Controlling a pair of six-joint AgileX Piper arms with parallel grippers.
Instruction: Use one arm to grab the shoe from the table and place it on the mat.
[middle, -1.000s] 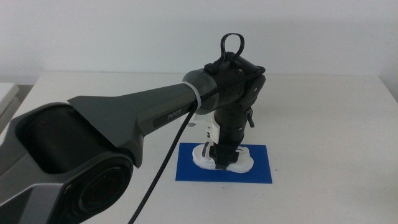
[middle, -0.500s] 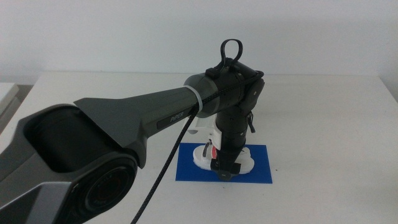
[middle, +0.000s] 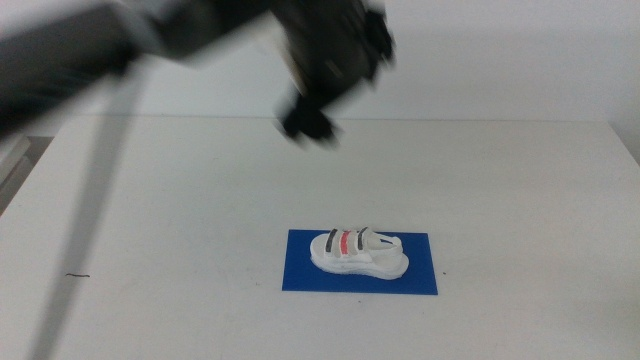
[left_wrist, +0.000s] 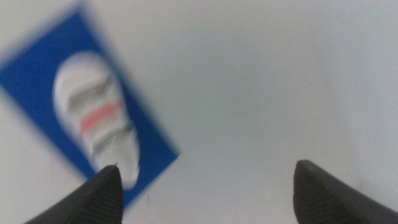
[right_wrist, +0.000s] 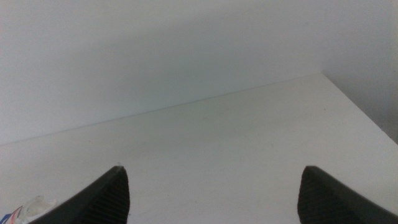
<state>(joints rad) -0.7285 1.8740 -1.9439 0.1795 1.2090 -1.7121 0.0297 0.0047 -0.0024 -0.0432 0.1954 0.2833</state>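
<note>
The white shoe (middle: 357, 251) with dark and red straps lies on its sole on the deep blue mat (middle: 420, 275), near the mat's middle. It also shows blurred in the left wrist view (left_wrist: 96, 118), on the mat (left_wrist: 37, 65). The left arm (middle: 150, 40) is blurred high above the mat, and its gripper (middle: 308, 125) is well clear of the shoe. In the left wrist view the left gripper (left_wrist: 205, 186) is open and empty. The right gripper (right_wrist: 211, 186) is open and empty, out of the middle view.
The white table (middle: 520, 190) has a small dark mark (middle: 77, 275) near its front left. A pale object's edge (middle: 8, 165) shows at the far left. The right wrist view shows the table's far edge and corner (right_wrist: 320, 74).
The left gripper has let go of the shoe and risen fast up, away from the mat. The shoe stays on the mat.
</note>
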